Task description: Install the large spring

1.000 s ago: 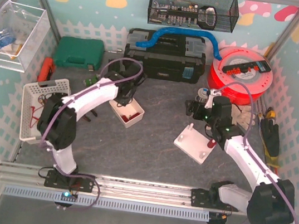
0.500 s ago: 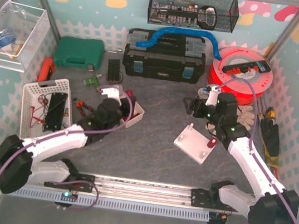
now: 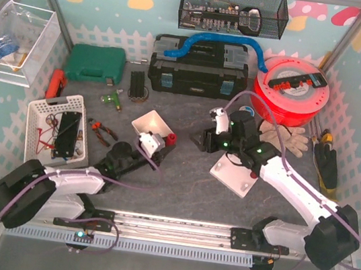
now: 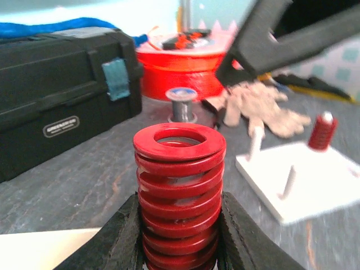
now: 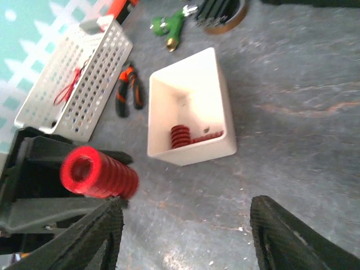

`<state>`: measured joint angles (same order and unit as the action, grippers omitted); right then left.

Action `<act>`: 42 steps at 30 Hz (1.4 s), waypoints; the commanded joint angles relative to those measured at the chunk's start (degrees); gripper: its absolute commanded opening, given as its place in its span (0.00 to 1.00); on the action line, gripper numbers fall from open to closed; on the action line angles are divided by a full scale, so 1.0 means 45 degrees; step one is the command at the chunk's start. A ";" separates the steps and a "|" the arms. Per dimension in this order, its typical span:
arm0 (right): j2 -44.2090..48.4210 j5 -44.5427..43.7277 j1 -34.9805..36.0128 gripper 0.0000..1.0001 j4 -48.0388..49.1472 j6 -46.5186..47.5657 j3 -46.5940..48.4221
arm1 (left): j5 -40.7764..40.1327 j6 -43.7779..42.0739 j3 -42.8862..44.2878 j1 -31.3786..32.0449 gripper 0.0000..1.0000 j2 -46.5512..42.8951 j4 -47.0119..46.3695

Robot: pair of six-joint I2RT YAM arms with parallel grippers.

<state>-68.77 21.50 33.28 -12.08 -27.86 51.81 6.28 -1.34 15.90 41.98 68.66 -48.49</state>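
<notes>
The large red spring (image 4: 179, 185) is clamped upright between my left gripper's (image 4: 179, 209) jaws. In the top view it (image 3: 171, 138) is held just right of the white bin (image 3: 147, 122). It also shows in the right wrist view (image 5: 98, 173), left of and below the bin (image 5: 191, 112). My right gripper (image 5: 188, 236) is open and empty, hovering over bare table a little right of the spring; in the top view it (image 3: 208, 140) is left of the white peg plate (image 3: 232, 175). The plate (image 4: 306, 177) carries bare pegs and a small red spring (image 4: 322, 130) on one peg.
A smaller red spring (image 5: 180, 136) lies in the bin. A white basket (image 3: 59, 127) and pliers (image 3: 99, 131) are at the left. A black toolbox (image 3: 197, 66), red spool (image 3: 290, 83) and gloves (image 3: 286, 134) stand at the back.
My left arm has risen a little and moved from over the bin to just right of it with the large spring. My right gripper has moved left from above the plate toward the spring.
</notes>
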 commanded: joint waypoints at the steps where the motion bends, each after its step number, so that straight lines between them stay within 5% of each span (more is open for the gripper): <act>1: -0.0407 0.0345 0.0909 0.61 -0.0142 0.0009 0.0523 | 0.1342 -0.3051 -0.0773 0.0283 0.00 0.0433 -0.2356; 19: -0.3182 -0.1888 0.3692 0.57 -0.1646 0.0167 0.2568 | 0.1396 -0.3266 -0.0682 0.0574 0.00 0.0898 -0.2365; 32: -0.3287 -0.2630 0.3933 0.00 -0.1907 0.0137 0.2627 | 0.0565 -0.3094 -0.0615 0.0574 0.02 0.0992 -0.2301; 42: -0.1600 -0.6037 0.3767 0.00 -0.1938 -0.0442 0.2226 | -0.0209 -0.2601 -0.0341 0.0574 0.80 0.1137 -0.1806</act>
<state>-81.01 3.31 50.94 -20.23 -28.03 62.67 7.60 -14.15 12.84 44.38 73.36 -55.42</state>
